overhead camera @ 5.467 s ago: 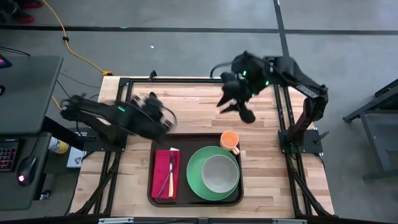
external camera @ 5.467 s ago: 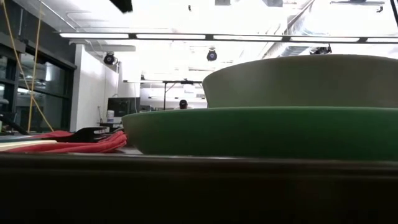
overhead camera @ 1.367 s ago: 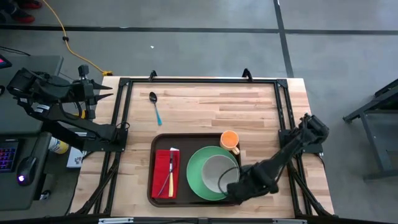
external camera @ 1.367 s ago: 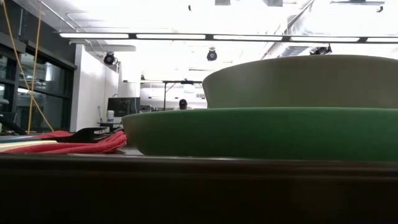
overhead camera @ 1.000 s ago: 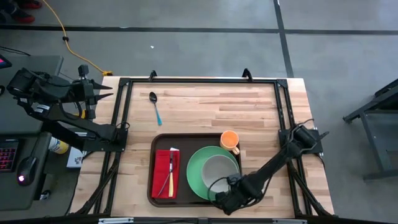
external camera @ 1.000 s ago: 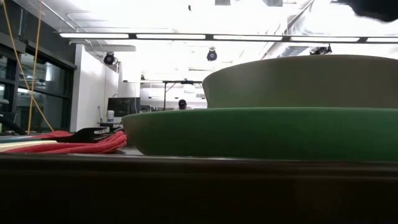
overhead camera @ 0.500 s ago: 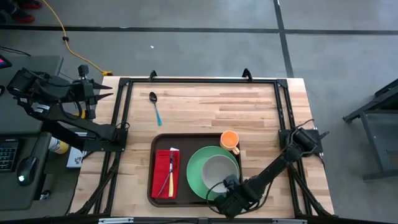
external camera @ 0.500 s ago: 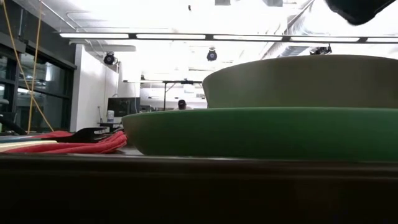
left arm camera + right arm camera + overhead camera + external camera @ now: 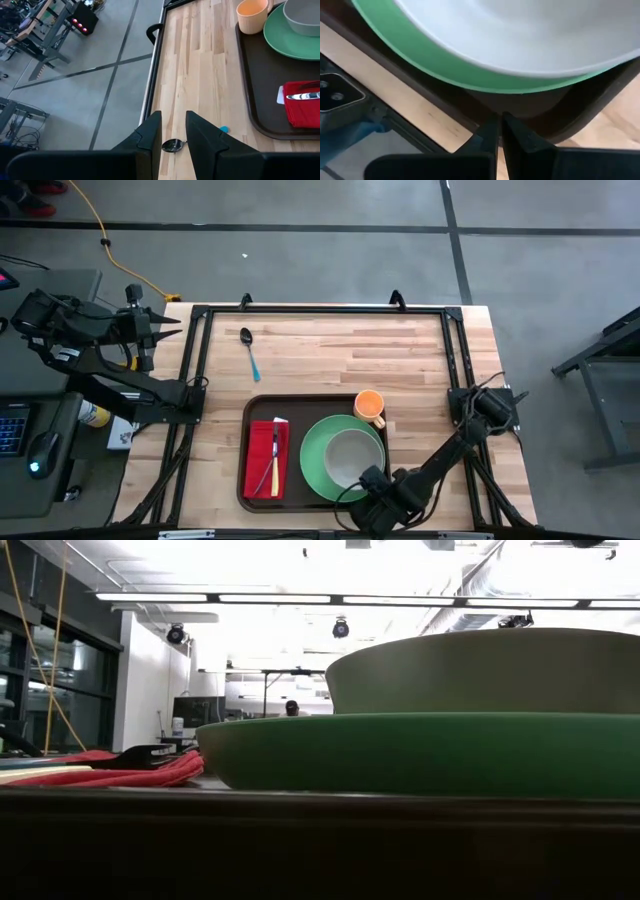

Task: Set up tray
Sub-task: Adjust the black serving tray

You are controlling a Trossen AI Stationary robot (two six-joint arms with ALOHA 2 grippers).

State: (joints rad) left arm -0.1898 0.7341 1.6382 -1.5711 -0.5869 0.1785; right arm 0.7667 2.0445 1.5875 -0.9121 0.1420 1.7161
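R gripper [image 9: 368, 505] sits bottom centre of high view, at the near long edge of the tray [image 9: 262, 502]; jaws shut, nothing held. Tray's long axis runs left-right, lower centre of frame. L gripper [image 9: 173, 131] parked far upper left, part open, empty. R arm much nearer; tray rim directly ahead.

This is a robotics lab or workshop rather than a home. The wooden surface [image 9: 400, 360] sits inside a black metal frame [image 9: 320, 309] on a bare grey concrete floor [image 9: 300, 255] marked with dark lines, and a yellow cable [image 9: 112, 250] trails across it. Beside the rig stands a desk with a keyboard [image 9: 12, 430] and mouse [image 9: 38, 468]. The low view shows long ceiling strip lights [image 9: 300, 598], exposed ducting and a monitor [image 9: 190, 710] far behind.
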